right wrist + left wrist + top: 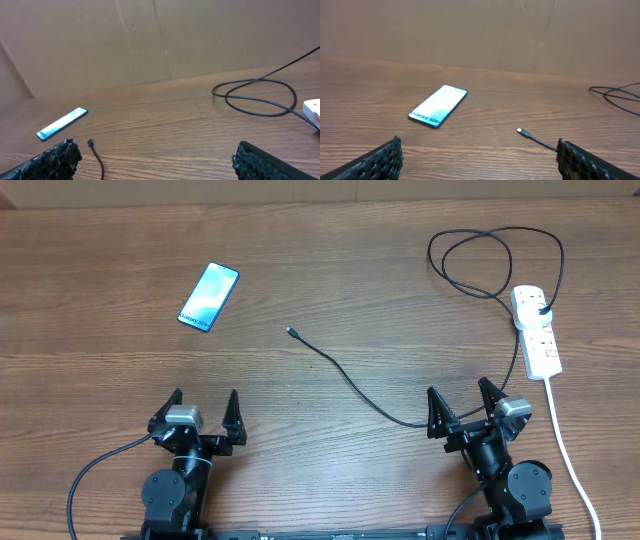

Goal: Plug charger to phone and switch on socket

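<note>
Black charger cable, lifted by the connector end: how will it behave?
Likely floppy: the charger lies in loose curves and loops. Probably light, being so thin. Its far end seems seated in the socket, so pulling far may tug it.

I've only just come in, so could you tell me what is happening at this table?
Nothing is being handled yet. Both arms sit at the near edge, the left pincer and right pincer open and empty. The phone lies face up at the far left. The charger trails across the table, its small connector lying free, apart from the phone. Its other end appears plugged into the socket on the right.
</note>
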You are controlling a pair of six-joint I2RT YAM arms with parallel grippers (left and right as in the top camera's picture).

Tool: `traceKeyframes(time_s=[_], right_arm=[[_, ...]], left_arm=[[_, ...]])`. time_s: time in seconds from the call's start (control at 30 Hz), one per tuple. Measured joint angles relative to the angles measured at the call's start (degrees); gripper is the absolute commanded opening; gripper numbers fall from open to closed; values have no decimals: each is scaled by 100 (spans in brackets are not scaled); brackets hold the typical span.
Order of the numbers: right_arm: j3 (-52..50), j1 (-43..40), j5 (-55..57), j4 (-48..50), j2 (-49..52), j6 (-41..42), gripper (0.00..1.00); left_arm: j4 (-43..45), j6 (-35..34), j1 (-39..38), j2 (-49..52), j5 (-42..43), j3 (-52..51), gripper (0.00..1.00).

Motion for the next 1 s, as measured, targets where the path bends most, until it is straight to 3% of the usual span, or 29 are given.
traceKeyframes(time_s=[0.27, 0.43, 0.67, 1.0], right_arm=[[0, 0, -2, 0, 0, -2, 100], [0, 0, -2, 0, 0, 0, 100], [0, 0, -2, 7, 0, -2, 100], [0, 0, 0, 0, 0, 0, 100]], left_arm=[[-70, -654, 2, 46, 629, 55, 100], [-356, -699, 0, 643, 785, 422, 100], [-610, -501, 2, 2393, 844, 1814, 100], [-2494, -170, 0, 5532, 750, 4806, 100]])
